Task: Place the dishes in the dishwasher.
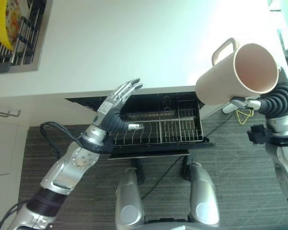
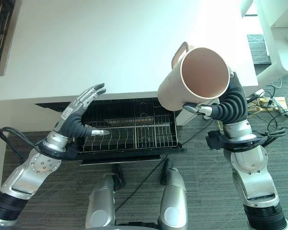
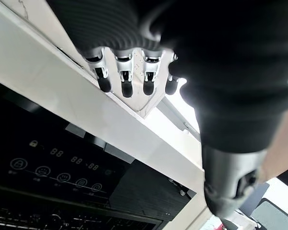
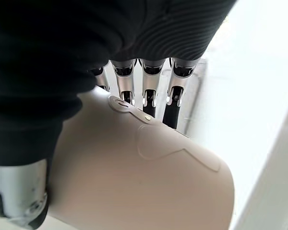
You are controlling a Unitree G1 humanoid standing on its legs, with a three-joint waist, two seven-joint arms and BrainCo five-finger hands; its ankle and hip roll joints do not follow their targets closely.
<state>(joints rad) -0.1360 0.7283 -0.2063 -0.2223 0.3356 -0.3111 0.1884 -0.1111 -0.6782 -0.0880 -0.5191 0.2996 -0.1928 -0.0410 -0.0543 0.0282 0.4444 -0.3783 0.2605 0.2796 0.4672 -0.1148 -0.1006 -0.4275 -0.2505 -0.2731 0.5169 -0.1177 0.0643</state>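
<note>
Our right robot hand (image 2: 216, 109) is wrapped around the mouth end of a cream jug (image 2: 194, 79), fingers (image 4: 149, 96) curled over its wall, and carries it tipped on its side in the air with the open mouth facing up toward us and the handle (image 2: 180, 51) on the far side. The jug hangs above the right end of the open rack (image 2: 134, 129), near the tabletop (image 2: 110, 43) edge. Our left robot hand (image 1: 117, 103) holds nothing; its fingers are straight and spread, raised at the left end of the rack by the tabletop edge. We judge the jug stiff, smooth and probably light for its bulk, likely to slip or roll in a grasp on the round wall, and breakable if it is ceramic; the handle or the rim would give a surer hold than the wall. Far left on the tabletop stands a drainer (image 1: 19, 43) with a yellow plate (image 1: 7, 21).
</note>
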